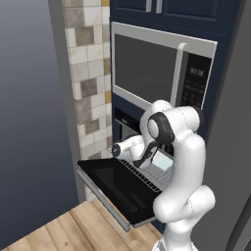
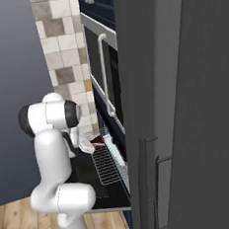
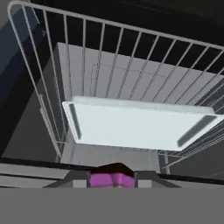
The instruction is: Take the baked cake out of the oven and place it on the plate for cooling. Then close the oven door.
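The black built-in wall oven (image 1: pixel 128 128) stands open in a dark blue cabinet column, and its wide black glass-fronted door (image 1: pixel 115 185) is dropped down flat, with the long silver bar handle (image 1: pixel 100 199) along its outer edge. Above the claw sits the large silver-framed microwave (image 1: pixel 157 68) with a grey door and a vertical handle. To the left of the claw there is a wall of beige and grey square tiles (image 1: pixel 87 73), and below the door a light wooden floor (image 1: pixel 73 228).

A silver wire rack (image 2: pixel 105 166) is pulled out over the open door. In the hand view the rack bars (image 3: pixel 109 57) run just in front of the claw, and a flat pale tray with a raised rim (image 3: pixel 135 124) lies under the claw, on the rack.

The white arm rises from its base, bends at a thick elbow and reaches forward and down toward the oven mouth, so that the hand (image 1: pixel 156 156) hangs above the rack and the tray.

The claw (image 3: pixel 111 177) is closed on a small cake, brown on top and pink below (image 3: pixel 111 174), which sits between the 2 dark finger tips (only its upper part can be seen). I cannot make out a plate.
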